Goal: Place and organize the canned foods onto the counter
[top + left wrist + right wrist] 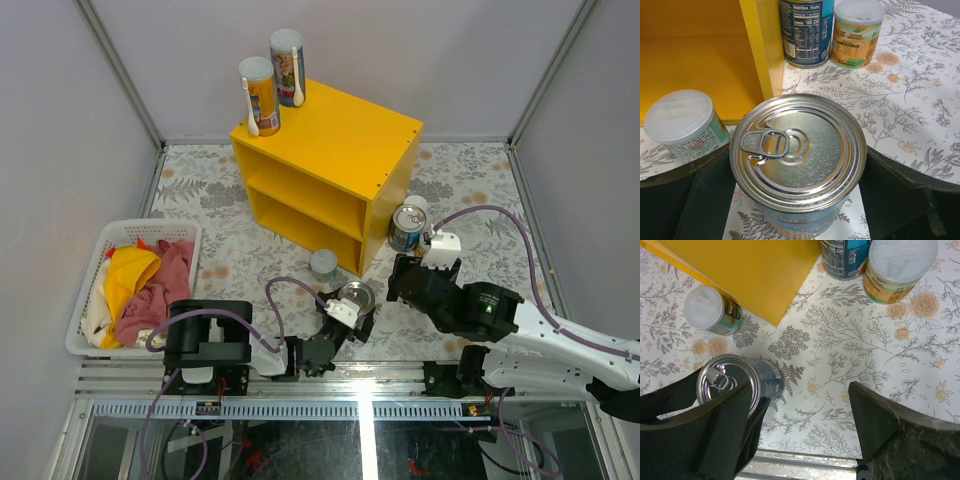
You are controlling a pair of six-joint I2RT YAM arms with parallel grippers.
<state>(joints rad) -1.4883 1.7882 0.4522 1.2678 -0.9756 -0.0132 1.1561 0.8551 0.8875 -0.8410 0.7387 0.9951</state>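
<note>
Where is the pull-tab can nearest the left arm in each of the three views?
Top external: the pull-tab can is bottom centre, just in front of the yellow counter.
Left wrist: the can fills the lower middle.
Right wrist: the can sits lower left.
Shared landmark: the green-labelled pale-lidded can by the counter's near corner, close to the pull-tab can in every view.

Showing mirror-bright, smooth ribbed steel on the lid of the pull-tab can (805, 172) between the left pincer's (799, 150) matt black plastic fingers (685, 195). Showing frosted, dull plastic on the lid of the short can (680, 117) just left of that pincer. Showing smooth, satin-painted yellow wood on the shelf unit (700, 60) beyond it. Showing a matt floral-printed table cover (840, 340) under the right pincer's (801, 390) grainy black fingers (900, 440).
</note>
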